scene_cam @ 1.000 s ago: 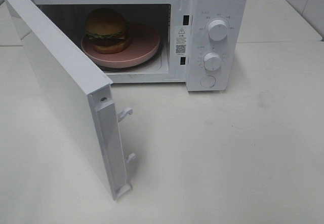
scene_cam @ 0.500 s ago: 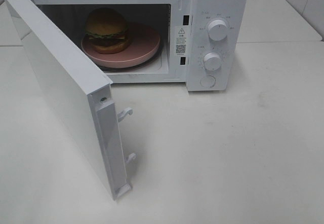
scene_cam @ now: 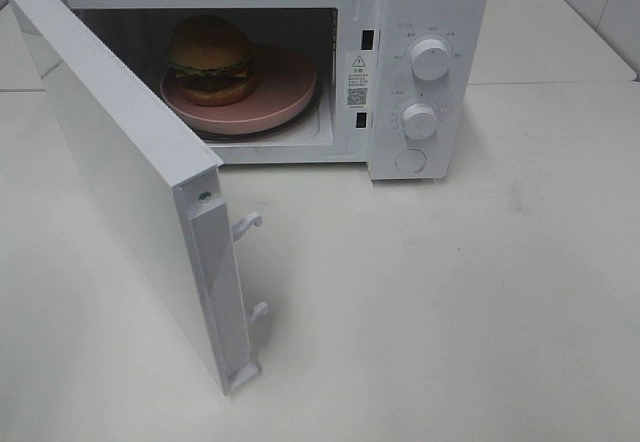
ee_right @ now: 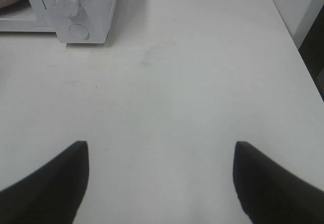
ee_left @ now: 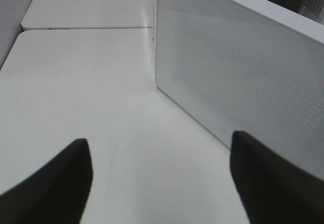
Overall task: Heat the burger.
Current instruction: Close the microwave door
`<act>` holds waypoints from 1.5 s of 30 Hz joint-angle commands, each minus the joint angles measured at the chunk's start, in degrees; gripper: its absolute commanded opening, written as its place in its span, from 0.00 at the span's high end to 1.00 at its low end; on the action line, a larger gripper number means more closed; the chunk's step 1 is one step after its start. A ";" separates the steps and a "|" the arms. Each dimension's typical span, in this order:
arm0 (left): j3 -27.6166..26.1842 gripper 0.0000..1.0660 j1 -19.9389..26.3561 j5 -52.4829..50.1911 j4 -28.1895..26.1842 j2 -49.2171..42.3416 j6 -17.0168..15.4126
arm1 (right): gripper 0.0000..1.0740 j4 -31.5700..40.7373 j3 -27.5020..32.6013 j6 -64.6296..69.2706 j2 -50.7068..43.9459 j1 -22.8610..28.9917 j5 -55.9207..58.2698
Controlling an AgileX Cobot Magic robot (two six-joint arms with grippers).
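The burger [scene_cam: 210, 59], with a golden-brown bun, green lettuce and dark patty, sits on a pink plate [scene_cam: 285, 87] inside the white microwave [scene_cam: 430, 2]. The microwave door [scene_cam: 120, 162] stands swung wide open toward the front left. No arm shows in the exterior high view. In the left wrist view my left gripper [ee_left: 159, 176] is open above the table, its dark fingers [ee_left: 55, 183] wide apart, and the door's outer face [ee_left: 238, 67] is just ahead of it. My right gripper [ee_right: 159, 176] is open over bare table, with nothing between its fingers [ee_right: 268, 183].
Two white knobs [scene_cam: 430, 59] and a round button [scene_cam: 410, 160] sit on the microwave's control panel. Door latch hooks [scene_cam: 246, 225] stick out from the door's free edge. The white table [scene_cam: 450, 292] spreads to the front and right; its right edge [ee_right: 298, 57] shows in the right wrist view.
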 commanded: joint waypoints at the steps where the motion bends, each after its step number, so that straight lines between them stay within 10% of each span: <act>1: -0.11 0.51 0.06 -3.50 -0.34 2.86 0.17 | 0.30 0.11 0.06 -0.63 -1.49 -0.40 -0.06; 6: 1.72 1.00 0.06 -13.18 -0.69 11.92 0.34 | 0.30 0.11 0.06 -0.63 -1.49 -0.40 -0.06; 26: 16.62 1.00 0.00 -62.28 -2.86 32.95 2.29 | 0.30 0.11 0.06 -0.63 -1.49 -0.40 -0.06; 34: 18.56 1.00 -0.29 -77.06 9.00 42.74 -9.40 | 0.30 0.11 0.06 -0.63 -1.49 -0.40 -0.06; 36: 18.56 1.00 -0.29 -84.91 20.57 49.10 -14.04 | 0.30 0.11 0.06 -0.63 -1.49 -0.40 -0.06; 45: 18.39 1.00 -0.29 -98.38 29.22 60.56 -18.39 | 0.30 0.11 0.06 -0.63 -1.49 -0.40 -0.06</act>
